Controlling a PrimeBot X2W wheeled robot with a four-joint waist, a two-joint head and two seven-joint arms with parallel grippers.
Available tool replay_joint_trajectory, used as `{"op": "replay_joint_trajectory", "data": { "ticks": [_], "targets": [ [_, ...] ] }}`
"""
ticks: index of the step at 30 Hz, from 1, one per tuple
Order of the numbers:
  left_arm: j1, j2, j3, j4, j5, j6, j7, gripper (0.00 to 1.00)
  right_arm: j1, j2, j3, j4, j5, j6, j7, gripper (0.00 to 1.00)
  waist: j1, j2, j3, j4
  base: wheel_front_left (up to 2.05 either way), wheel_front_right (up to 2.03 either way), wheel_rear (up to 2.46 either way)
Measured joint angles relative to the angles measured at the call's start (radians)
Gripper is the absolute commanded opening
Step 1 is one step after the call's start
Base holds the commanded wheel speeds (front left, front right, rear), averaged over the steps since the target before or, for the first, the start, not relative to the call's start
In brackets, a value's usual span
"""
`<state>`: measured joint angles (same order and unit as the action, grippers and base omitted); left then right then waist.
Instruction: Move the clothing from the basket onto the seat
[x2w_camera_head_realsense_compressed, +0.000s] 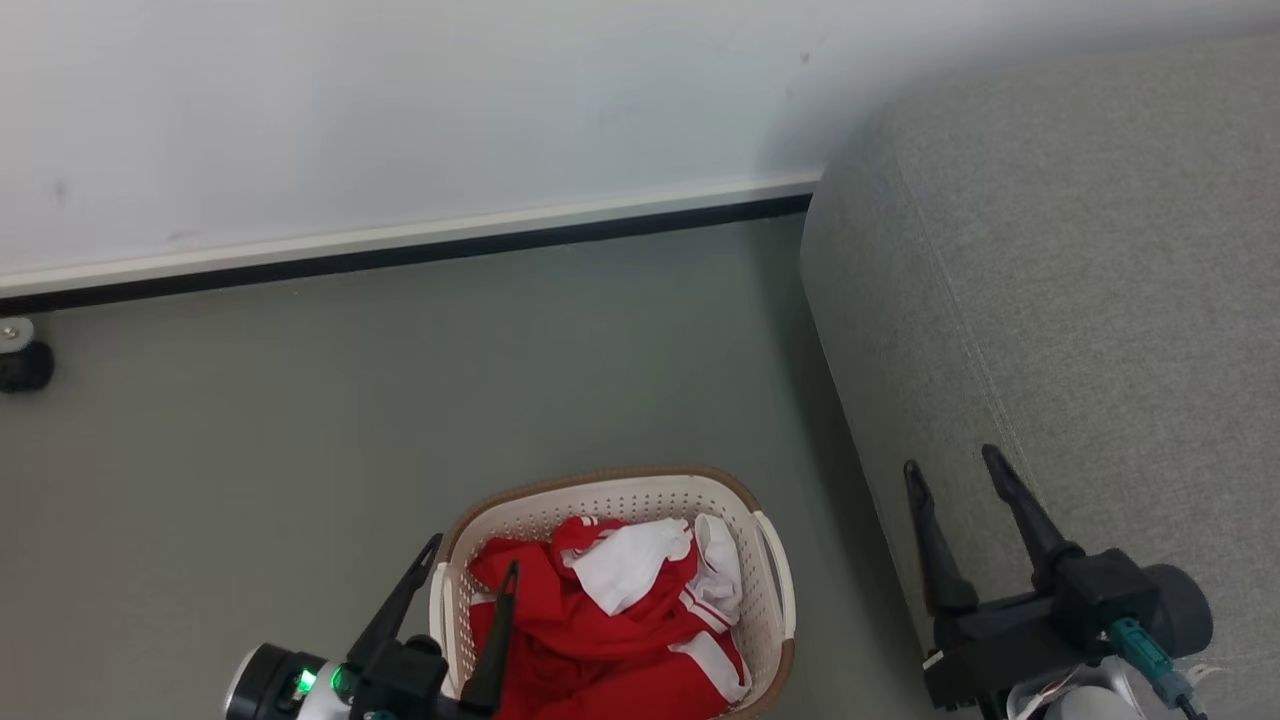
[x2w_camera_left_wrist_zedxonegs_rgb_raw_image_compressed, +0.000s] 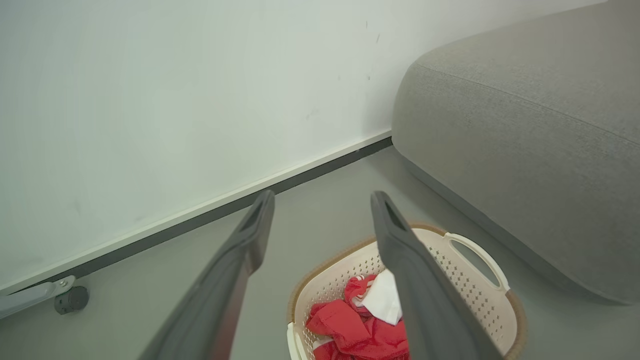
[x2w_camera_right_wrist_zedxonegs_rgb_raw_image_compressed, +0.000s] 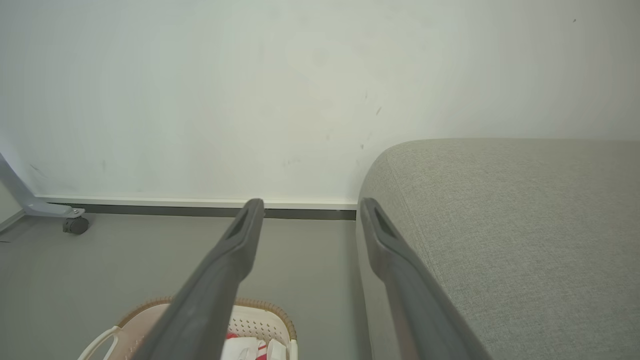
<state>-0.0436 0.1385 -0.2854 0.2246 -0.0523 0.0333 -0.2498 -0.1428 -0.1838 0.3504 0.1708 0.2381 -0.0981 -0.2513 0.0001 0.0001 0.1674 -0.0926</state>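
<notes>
left gripper (x2w_camera_head_realsense_compressed: 472, 555): mine, low at my left, both fingers spread wide and holding nothing. its right finger hangs over the red heap, its left finger over the basket's left handle.
clothing (x2w_camera_head_realsense_compressed: 600, 630): red garments with white stripes and a white panel on top, crumpled inside the basket, right under and just ahead of my left fingertips. none of it is on the seat yet.
heap's axis: bunched up, so i see no clear long axis. the white fold on top runs slantwise toward the far right.
basket (x2w_camera_head_realsense_compressed: 600, 480): cream with a brown rim, on the floor (x2w_camera_head_realsense_compressed: 300, 420), handles to my left and right, well apart from the wall.
nearer arm: the left, i judge. the clothing lies straight below it, so the coming move is a short drop.
right gripper (x2w_camera_head_realsense_compressed: 951, 460): fingers wide apart, empty, over the near edge of the seat, right of the basket.
seat (x2w_camera_head_realsense_compressed: 1080, 300): grey sofa to the right of the basket, a strip of floor between them. the carry runs left to right.
wall (x2w_camera_head_realsense_compressed: 400, 100): white, with a dark skirting (x2w_camera_head_realsense_compressed: 400, 255), farthest off. a caster (x2w_camera_head_realsense_compressed: 22, 365) sits at far left.
</notes>
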Motion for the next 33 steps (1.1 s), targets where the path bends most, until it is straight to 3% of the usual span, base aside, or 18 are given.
{"op": "replay_joint_trajectory", "data": {
  "ticks": [12, 33],
  "targets": [
    [-0.188, -0.03, -0.129, 0.194, 0.083, -0.078, 0.05, 1.0, -0.054, -0.006, -0.039, -0.149, -0.048, -0.009, -0.005, 1.0, 0.0001, 0.0, 0.161, -0.072, 0.0, 0.0, 0.0],
    [-0.474, -0.054, -0.206, 0.429, 0.151, -0.122, 0.127, 1.0, -0.115, 0.024, -0.084, -0.38, -0.099, -0.018, -0.006, 1.0, 0.0, 0.0001, 0.44, -0.177, 0.0, 0.0, 0.0]
  ]
}}
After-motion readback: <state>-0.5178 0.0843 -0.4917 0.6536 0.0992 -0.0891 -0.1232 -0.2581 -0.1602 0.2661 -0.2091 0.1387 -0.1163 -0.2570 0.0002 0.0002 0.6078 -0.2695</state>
